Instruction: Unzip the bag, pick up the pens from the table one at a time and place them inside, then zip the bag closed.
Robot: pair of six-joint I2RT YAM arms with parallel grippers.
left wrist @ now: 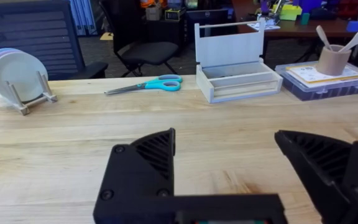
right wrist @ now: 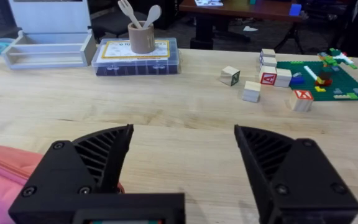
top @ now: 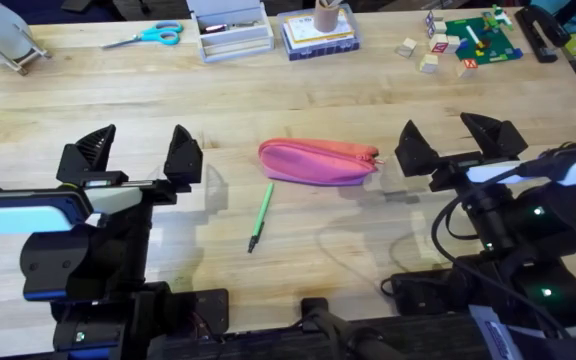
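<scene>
On table, we find bag zipped, pen outside; left gripper and right gripper wide, empty; all steps pending.

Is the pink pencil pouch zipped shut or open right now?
Shut, it seems: the pencil pouch lies flat, its orange-red zipper showing no gap.

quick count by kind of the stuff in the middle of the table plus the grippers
Soft pink fabric pouch: 1
Thin light-green stick pen: 1
Black two-finger grippers: 2, the left gripper and the right gripper, both open
Total: 4
</scene>
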